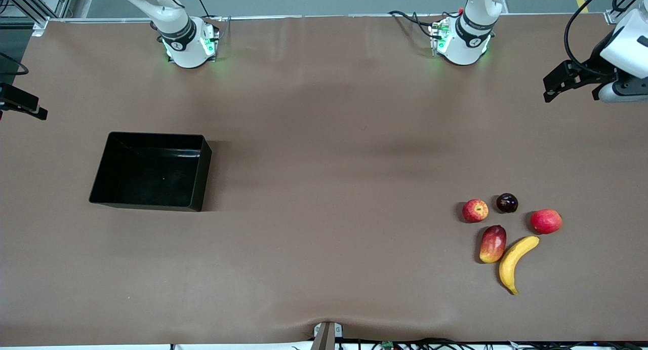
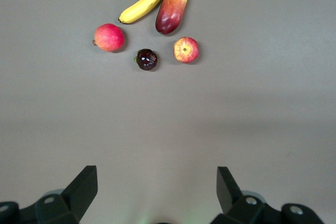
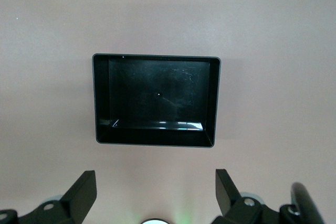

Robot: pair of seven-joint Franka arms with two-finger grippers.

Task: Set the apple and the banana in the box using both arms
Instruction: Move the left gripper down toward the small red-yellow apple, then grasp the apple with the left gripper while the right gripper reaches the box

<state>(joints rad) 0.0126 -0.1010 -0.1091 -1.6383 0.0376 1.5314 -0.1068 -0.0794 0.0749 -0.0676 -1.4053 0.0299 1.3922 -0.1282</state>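
The apple (image 1: 475,210), red mottled with yellow, lies in a cluster of fruit toward the left arm's end of the table. The yellow banana (image 1: 515,263) lies nearer the front camera than the apple. Both show in the left wrist view, the apple (image 2: 186,50) and the banana (image 2: 145,1). The black box (image 1: 205,172) stands open and empty toward the right arm's end, and it shows in the right wrist view (image 3: 100,98). My left gripper (image 1: 554,86) (image 2: 157,174) is open and empty, high over bare table. My right gripper (image 1: 25,107) (image 3: 156,177) is open and empty, high near the box.
A red-yellow mango (image 1: 493,243) lies beside the banana. A plain pinkish-red fruit (image 1: 545,221) and a small dark plum (image 1: 507,202) lie beside the apple. The brown table (image 1: 324,162) spreads wide between the box and the fruit.
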